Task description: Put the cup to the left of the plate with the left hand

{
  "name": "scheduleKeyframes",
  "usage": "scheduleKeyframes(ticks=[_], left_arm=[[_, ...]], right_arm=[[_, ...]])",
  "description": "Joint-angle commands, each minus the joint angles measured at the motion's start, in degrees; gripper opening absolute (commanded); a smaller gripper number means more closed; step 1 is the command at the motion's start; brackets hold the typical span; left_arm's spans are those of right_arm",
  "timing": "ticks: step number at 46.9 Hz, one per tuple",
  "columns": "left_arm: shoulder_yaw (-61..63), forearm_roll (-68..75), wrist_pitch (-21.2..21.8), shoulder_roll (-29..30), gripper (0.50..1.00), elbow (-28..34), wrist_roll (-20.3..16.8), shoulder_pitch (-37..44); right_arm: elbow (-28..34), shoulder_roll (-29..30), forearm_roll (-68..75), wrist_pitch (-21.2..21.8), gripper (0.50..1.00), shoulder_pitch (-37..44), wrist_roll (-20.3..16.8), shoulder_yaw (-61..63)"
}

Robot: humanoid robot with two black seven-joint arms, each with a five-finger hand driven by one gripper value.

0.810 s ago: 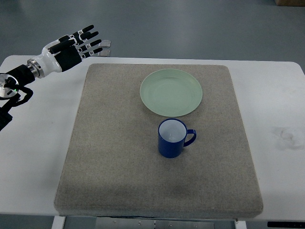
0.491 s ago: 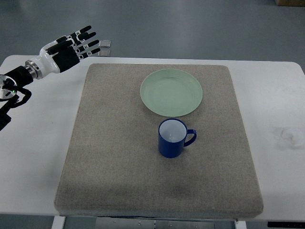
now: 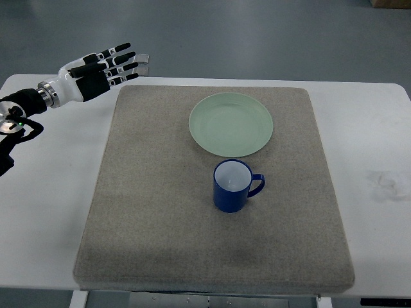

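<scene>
A blue cup (image 3: pixel 232 186) with a white inside stands upright on the grey mat (image 3: pixel 160 212), its handle pointing right. It sits just in front of a pale green plate (image 3: pixel 230 124) at the mat's far middle. My left hand (image 3: pixel 106 70) is open with fingers spread, held over the table's far left corner, well to the left of the plate and far from the cup. It holds nothing.
The mat lies on a white table (image 3: pixel 379 128). A faint smudge (image 3: pixel 385 183) marks the table at the right. The left arm's forearm (image 3: pixel 19 106) comes in from the table's left side. Grey floor lies beyond the far edge.
My left hand has shifted slightly right and toward the mat, with the fingers levelling out. The cup and plate have not moved.
</scene>
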Motion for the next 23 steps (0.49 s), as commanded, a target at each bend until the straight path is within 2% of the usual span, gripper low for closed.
scheduleKeyframes(ticks=[1, 9, 14, 23], left_arm=[[-0.04, 4.25, 0.0, 1.28, 0.999, -0.12, -2.85, 0.22], [-0.13, 15.23, 0.0, 4.8, 0.996, -4.43, -9.44, 0.93], [-0.65, 20.95, 0.0, 5.94, 0.996, -8.38, -13.58, 4.17], [-5.39, 27.37, 0.0, 4.98, 0.996, -13.22, -14.64, 9.18]], right_arm=[[0.0, 0.0, 0.0, 0.01, 0.932, 0.0, 0.0, 0.0], [0.0, 0.0, 0.0, 0.01, 0.932, 0.0, 0.0, 0.0], [0.0, 0.0, 0.0, 0.01, 0.932, 0.0, 0.0, 0.0], [0.0, 0.0, 0.0, 0.01, 0.932, 0.0, 0.0, 0.0]])
